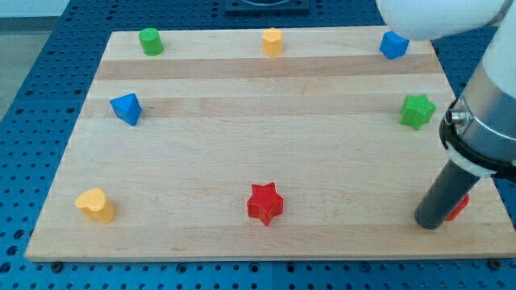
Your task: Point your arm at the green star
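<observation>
The green star lies near the board's right edge, in the upper half of the view. My tip rests on the board at the lower right corner, well below the green star and slightly to its right. The dark rod rises up and to the right from there. A red block is mostly hidden just behind the rod, touching or nearly touching it; its shape cannot be made out.
On the wooden board: a red star at bottom centre, a yellow heart-like block at bottom left, a blue block at left, a green cylinder, a yellow block and a blue block along the top.
</observation>
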